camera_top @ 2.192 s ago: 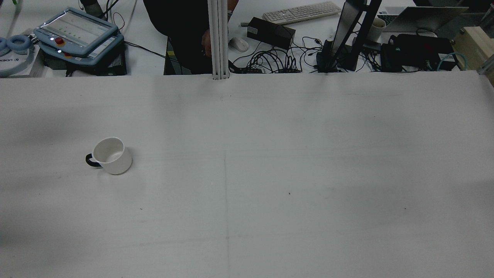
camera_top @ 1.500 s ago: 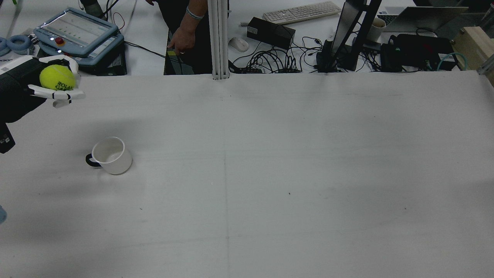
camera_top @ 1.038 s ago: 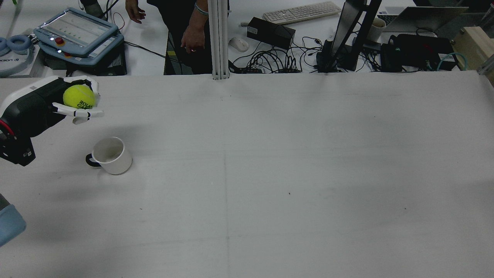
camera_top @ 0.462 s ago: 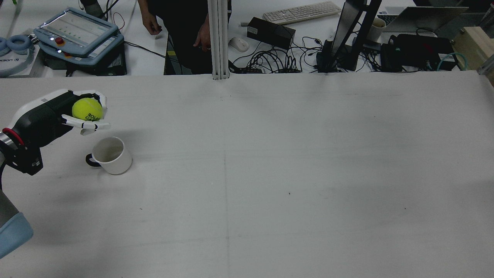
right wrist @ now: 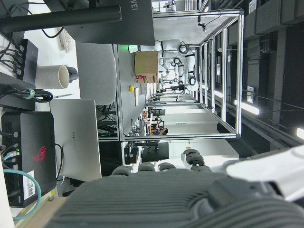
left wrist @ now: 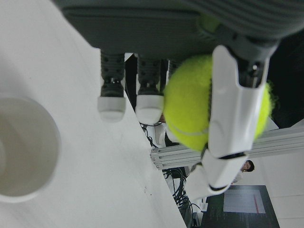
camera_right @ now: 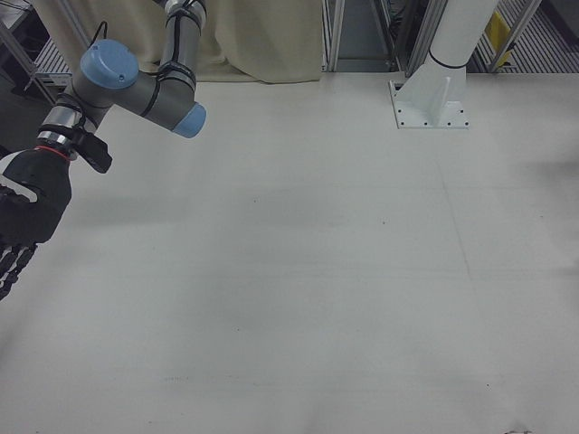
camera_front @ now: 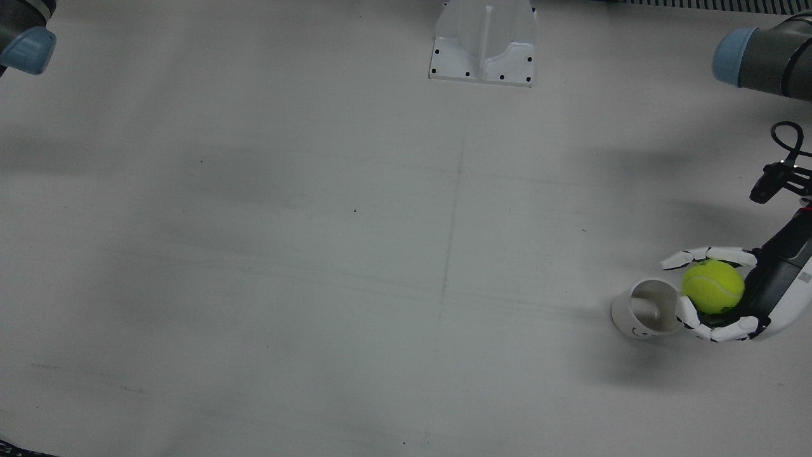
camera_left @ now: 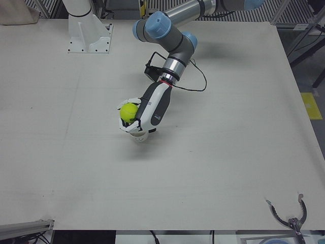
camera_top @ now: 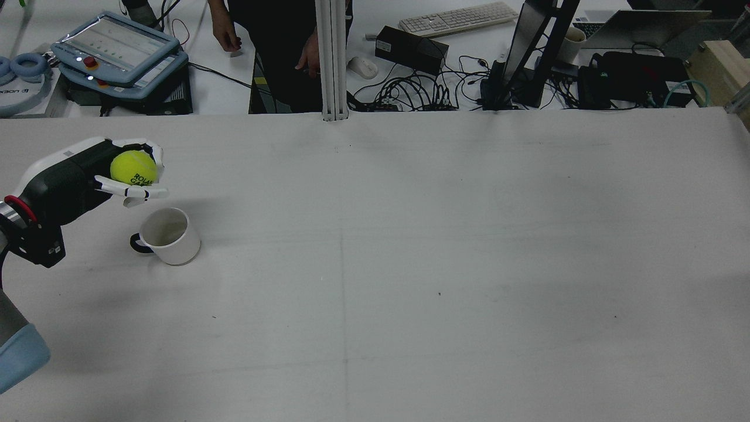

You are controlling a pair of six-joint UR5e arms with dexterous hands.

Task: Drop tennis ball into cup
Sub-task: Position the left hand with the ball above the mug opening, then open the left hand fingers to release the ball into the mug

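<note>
though light and fuzzy, the tennis ball (camera_top: 133, 167) could roll — the left hand (camera_top: 88, 176) cradles its sides beside the cup (camera_top: 170, 235); right hand (camera_right: 23, 221) empty.

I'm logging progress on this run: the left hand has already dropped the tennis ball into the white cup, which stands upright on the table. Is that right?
Not quite. The tennis ball is not in the cup: the left hand holds it just beside the white cup, whose inside is empty in the rear view. The cup does stand upright on the table.

Tennis ball (camera_front: 713, 287) in left hand (camera_front: 742, 298), beside white cup (camera_front: 646, 309).
</note>
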